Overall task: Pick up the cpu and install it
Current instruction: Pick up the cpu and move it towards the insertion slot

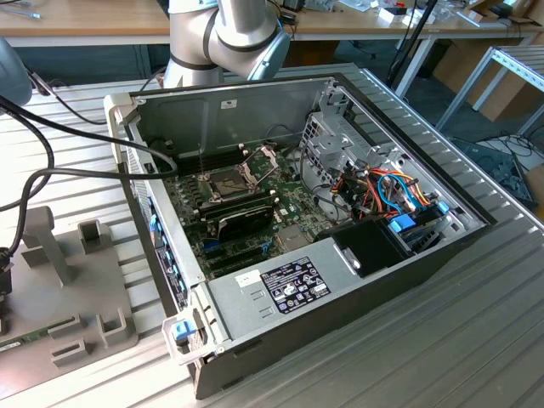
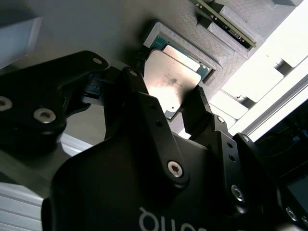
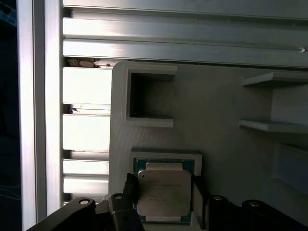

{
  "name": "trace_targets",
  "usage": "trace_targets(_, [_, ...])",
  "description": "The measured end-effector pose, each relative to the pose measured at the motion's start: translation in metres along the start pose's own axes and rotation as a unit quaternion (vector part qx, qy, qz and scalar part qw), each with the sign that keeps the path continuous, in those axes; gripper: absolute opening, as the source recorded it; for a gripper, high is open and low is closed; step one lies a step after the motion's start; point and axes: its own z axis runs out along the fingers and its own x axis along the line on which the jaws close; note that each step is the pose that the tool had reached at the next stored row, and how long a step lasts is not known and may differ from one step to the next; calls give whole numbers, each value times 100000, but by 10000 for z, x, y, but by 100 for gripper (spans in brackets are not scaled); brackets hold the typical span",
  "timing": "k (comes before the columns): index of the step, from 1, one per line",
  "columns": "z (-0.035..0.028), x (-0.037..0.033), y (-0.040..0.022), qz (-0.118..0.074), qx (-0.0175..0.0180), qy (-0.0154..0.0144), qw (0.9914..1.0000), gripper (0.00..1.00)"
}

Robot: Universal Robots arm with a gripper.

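The cpu (image 3: 163,190) lies flat in a shallow pocket of the grey holder (image 3: 216,120) on the table (image 3: 86,86), directly between the jaws. On the gripper (image 2: 168,83), the jaws look closed against two opposite edges of the cpu, which is not yet lifted out.

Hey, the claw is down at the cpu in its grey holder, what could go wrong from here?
The claw is astride the cpu, which sits in a snug recess of the grey holder; an uneven grip might tilt or jam it against the rim. The open socket lies low inside the case beside its raised frame, so the claw could clip either.
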Motion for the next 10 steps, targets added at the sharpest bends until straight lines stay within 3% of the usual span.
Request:
trace_targets(6, [-2, -1, 1, 4, -15, -24, 100000, 55])
trace_targets(10, [-41, -1, -2, 1, -1, -5, 100000, 55])
